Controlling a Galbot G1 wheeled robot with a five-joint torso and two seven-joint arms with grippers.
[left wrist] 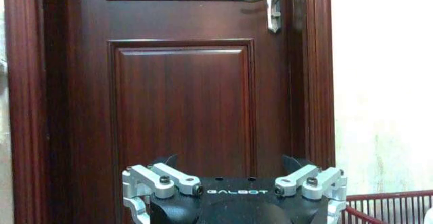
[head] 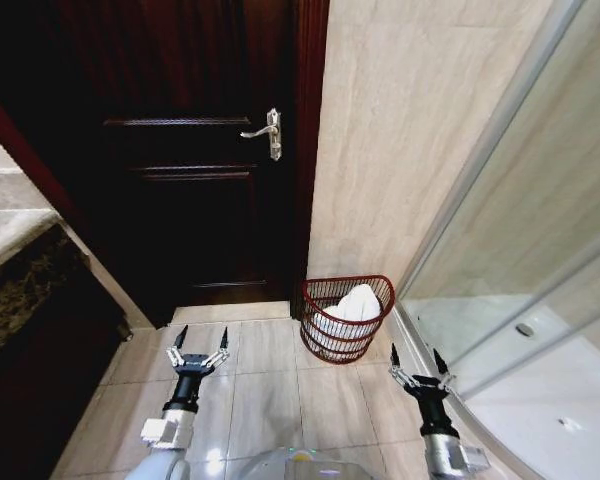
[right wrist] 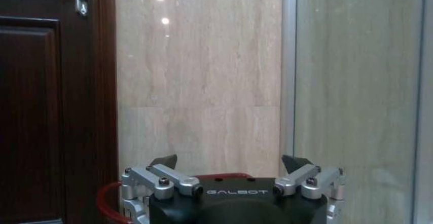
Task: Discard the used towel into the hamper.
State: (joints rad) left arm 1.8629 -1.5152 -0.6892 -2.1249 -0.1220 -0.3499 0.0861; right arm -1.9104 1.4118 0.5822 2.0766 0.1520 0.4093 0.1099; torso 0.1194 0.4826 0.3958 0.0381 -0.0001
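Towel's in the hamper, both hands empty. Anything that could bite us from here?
1. The towel is heaped to the rim of the hamper, so it might spill if bumped.
2. The open right hand sits close to the glass shower panel; swinging outward may strike it.
3. The open left hand faces the door.

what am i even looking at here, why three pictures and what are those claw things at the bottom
These are three cameras on one wheeled robot with two arms, standing in a bathroom. The head view looks forward and down from its head. The claws are its hands: the left pincer and the right pincer, both open, empty and held low above the tiled floor.

The other two views come from cameras on each wrist, looking out past that arm's own fingers. The left wrist faces the dark wooden door with its metal handle. The right wrist faces the beige wall beside the glass shower screen.

On the floor by the wall stands the hamper, a red wire basket, with a white towel already inside.
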